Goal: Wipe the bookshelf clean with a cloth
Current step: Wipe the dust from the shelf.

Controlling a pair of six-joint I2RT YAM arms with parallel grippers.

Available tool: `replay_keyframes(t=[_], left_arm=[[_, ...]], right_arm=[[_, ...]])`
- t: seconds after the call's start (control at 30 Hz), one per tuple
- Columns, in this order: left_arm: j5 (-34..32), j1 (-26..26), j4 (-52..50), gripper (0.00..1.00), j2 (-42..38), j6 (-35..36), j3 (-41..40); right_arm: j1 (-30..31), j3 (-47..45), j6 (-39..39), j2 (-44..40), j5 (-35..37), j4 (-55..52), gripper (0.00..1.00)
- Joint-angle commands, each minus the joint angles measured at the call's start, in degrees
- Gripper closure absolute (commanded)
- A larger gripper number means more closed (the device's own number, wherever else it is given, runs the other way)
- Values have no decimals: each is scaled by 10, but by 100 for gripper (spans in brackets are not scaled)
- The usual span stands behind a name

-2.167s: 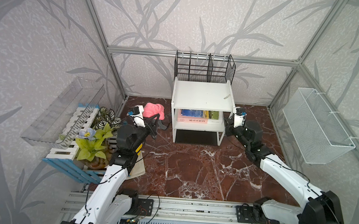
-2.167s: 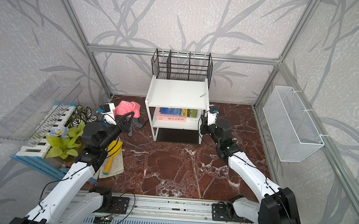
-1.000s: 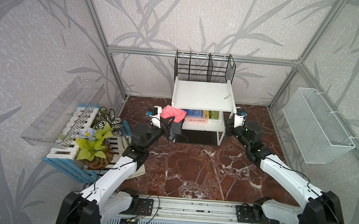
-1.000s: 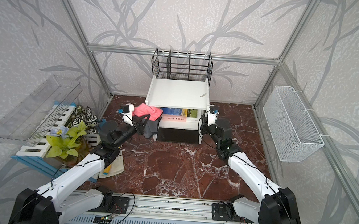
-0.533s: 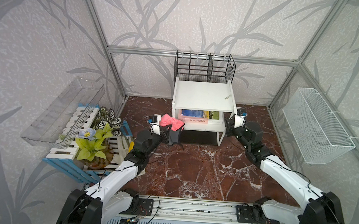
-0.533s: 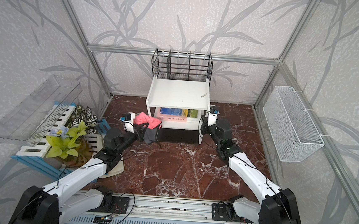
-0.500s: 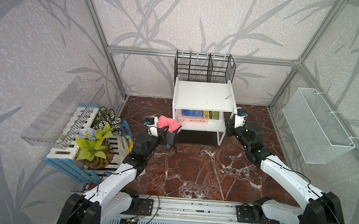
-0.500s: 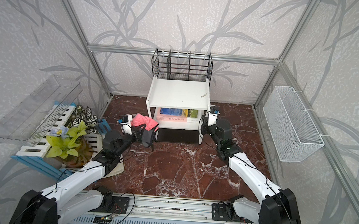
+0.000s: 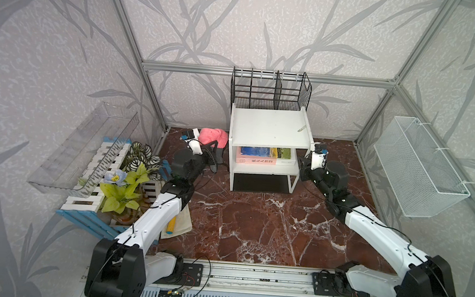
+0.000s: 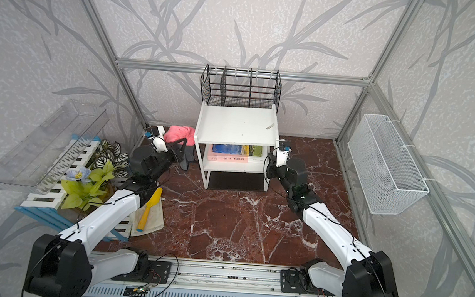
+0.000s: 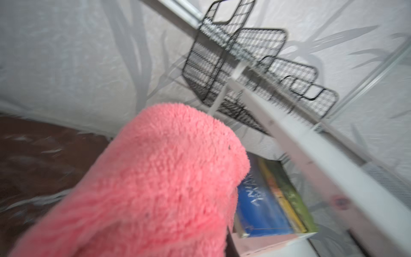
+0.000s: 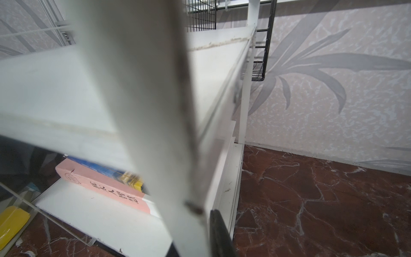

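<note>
Draping over the clamped left hand (image 9: 212,150), the cloth (image 9: 213,136) hangs pink side up, dark end down, just left of the bookshelf (image 9: 269,128); left arm (image 9: 164,210) stretched forward, right hand (image 9: 304,163) gripping its front post.

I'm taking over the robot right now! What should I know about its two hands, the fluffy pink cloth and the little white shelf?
Left gripper: shut on the pink terry cloth, held up beside the white tube-frame bookshelf near its top board. Whether they touch cannot be told.
Right gripper: shut on the bookshelf's front corner post, bracing it.
Done: cloth picked up, shelf steadied.
Left: wipe the boards. A small grey scrap lies on the top board, and stacked books sit on the middle one.
</note>
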Motion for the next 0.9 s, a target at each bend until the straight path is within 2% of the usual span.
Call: replay_keyframes(t=[0.0,0.33,0.47,0.6,0.67,0.73,0.87], left_arm=[[122,-9,5,100,-7,-28,9],[118,-20,-69,100,-57,-31,-133],[56,-22,-101,100,-67,-67,-155],[-10,-23,-210,100,-103,-51,-148],[-2,-26,-223,100,-133,-63,-164],[33,-32,-194,100,-160,-86,-194],[109,-57,-89,100,-141,-101,-221]], right_arm=[[-13,2,149,16,1,-74,100],[-13,4,146,22,-2,-78,100],[-13,7,151,29,-4,-78,100],[-13,7,154,31,-3,-77,100],[-13,6,153,31,-3,-76,100],[-13,6,149,31,0,-75,100],[-14,6,150,36,-3,-66,100]])
